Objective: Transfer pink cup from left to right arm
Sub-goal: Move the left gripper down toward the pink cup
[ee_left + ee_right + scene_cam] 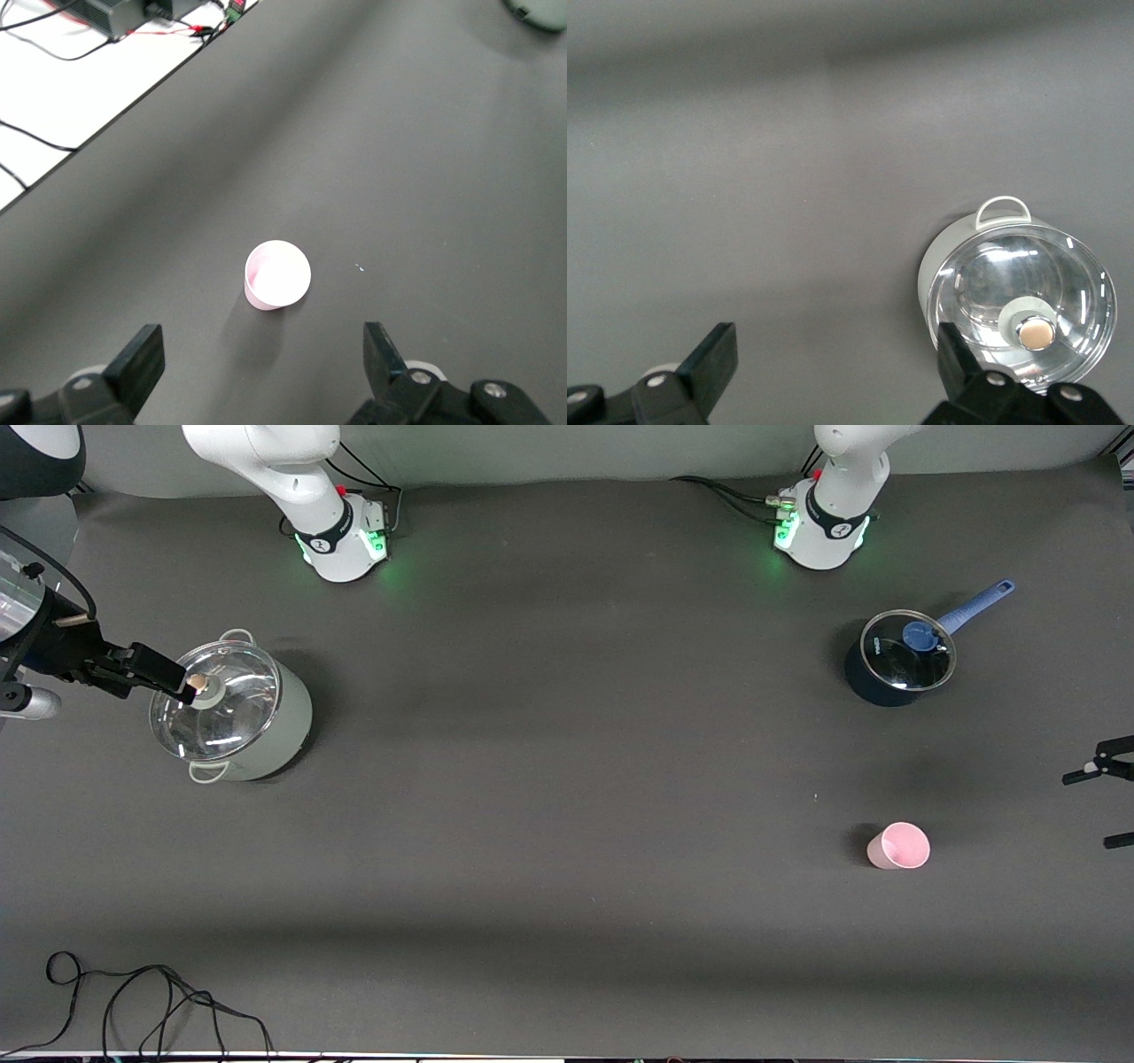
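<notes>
1. Two arms are standing at a dark grey table (549, 797), with both bases along the edge farthest from the front camera.
2. The pink cup (898, 846) is standing upright on the table, mouth up, toward the left arm's end and nearer to the front camera than the blue saucepan (897, 662).
3. The cup is sitting alone, with nothing touching it, and it is well apart from both pots.
4. The left gripper (1099, 802) is showing only partly at the edge of the front view, at the left arm's end of the table, high above the table and well away from the cup.
5. In the left wrist view the left gripper's fingers (142, 359) are standing wide apart with nothing between them, and the cup (277, 274) is lying ahead of them on the bare mat.
6. The right gripper (151, 673) is hanging over the edge of the big pale pot (235, 708) at the right arm's end of the table, high above the knob of its glass lid (213, 701).
7. The right gripper's fingers (713, 359) are spread wide in the right wrist view and are gripping nothing; the pot (1014, 297) is showing beneath one of them.
8. The blue saucepan is sitting with its glass lid on and its long blue handle pointing toward the left arm's end of the table.
9. A loose black cable (151, 1001) is lying on the table edge nearest the front camera, toward the right arm's end.
</notes>
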